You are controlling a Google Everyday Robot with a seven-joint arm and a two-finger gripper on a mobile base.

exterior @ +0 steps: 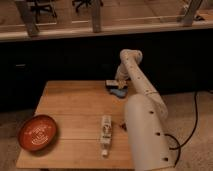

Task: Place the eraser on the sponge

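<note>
The eraser, a small flat block with a pale top and a dark edge, is at the far edge of the wooden table. Right below it lies the blue sponge; the two look like they touch or overlap. My gripper hangs from the white arm right beside the eraser and just above the sponge. Whether it holds the eraser does not show.
A long white remote-like bar lies near the table's front middle. An orange-red bowl sits at the front left corner. A dark reddish object peeks out beside the arm. Behind the table runs a dark wall with a ledge.
</note>
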